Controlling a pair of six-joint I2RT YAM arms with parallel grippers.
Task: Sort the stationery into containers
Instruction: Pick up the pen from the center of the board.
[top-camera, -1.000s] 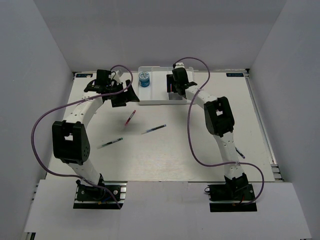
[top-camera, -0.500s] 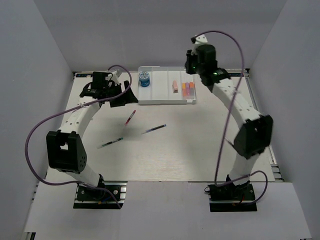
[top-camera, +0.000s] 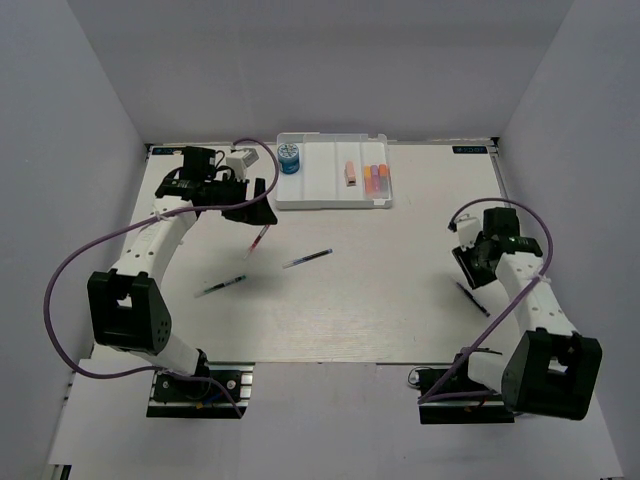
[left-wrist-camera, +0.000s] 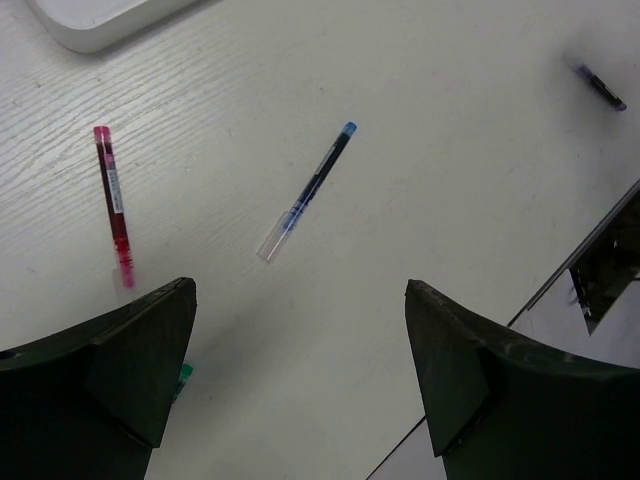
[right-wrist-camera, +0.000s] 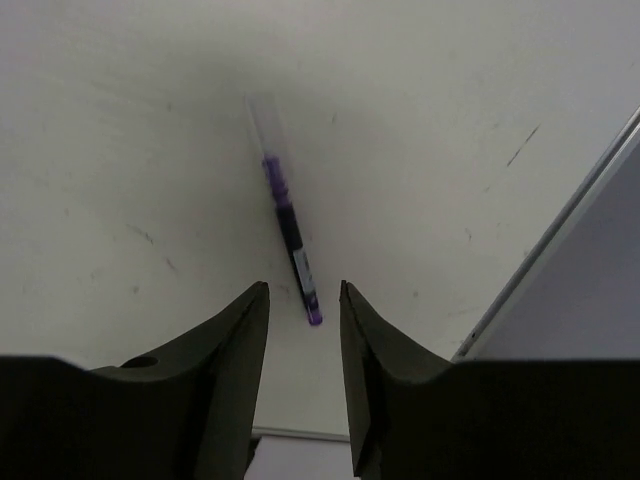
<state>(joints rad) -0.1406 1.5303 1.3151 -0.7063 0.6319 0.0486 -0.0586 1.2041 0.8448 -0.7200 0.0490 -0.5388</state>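
Over at the right edge of the table (top-camera: 400, 310), my right gripper (right-wrist-camera: 303, 290) hangs narrowly parted and empty just by the purple pen (right-wrist-camera: 286, 222), while my left gripper (left-wrist-camera: 300, 300) gapes wide, empty, near the red pen (left-wrist-camera: 112, 205).

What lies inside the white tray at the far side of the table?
The tray holds a blue tub at its left end, a pinkish eraser right of centre, and short orange and pink markers at its right end. Nothing covers it from above.
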